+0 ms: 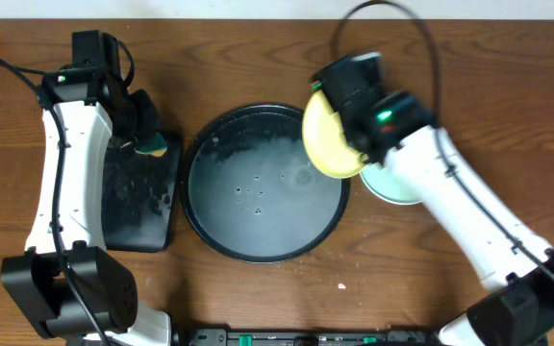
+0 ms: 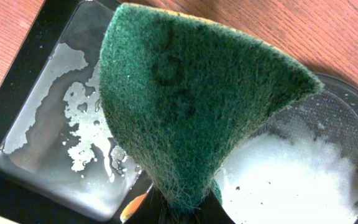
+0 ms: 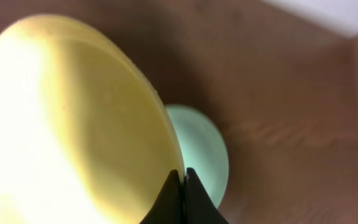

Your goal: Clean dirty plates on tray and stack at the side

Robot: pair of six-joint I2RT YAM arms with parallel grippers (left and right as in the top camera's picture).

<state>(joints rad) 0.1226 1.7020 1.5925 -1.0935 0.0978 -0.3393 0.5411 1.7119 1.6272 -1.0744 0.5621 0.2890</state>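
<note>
My right gripper [image 1: 352, 142] is shut on the rim of the pale yellow plate [image 1: 327, 139] and holds it tilted on edge above the right rim of the large round black tray [image 1: 221, 240]. In the right wrist view the yellow plate [image 3: 73, 124] fills the left, pinched between my fingers [image 3: 183, 177]. A mint-blue plate [image 1: 392, 185] lies on the table right of the tray, and it also shows in the right wrist view [image 3: 204, 152]. My left gripper [image 1: 145, 135] is shut on a green sponge [image 2: 191, 106] above the rectangular tray. The round tray holds soapy water, no plates.
A small rectangular black tray [image 1: 128, 226] with foamy water lies left of the round tray; it also shows in the left wrist view [image 2: 17, 124]. Cables run along the table's front. Small crumbs lie on the table in front of the round tray.
</note>
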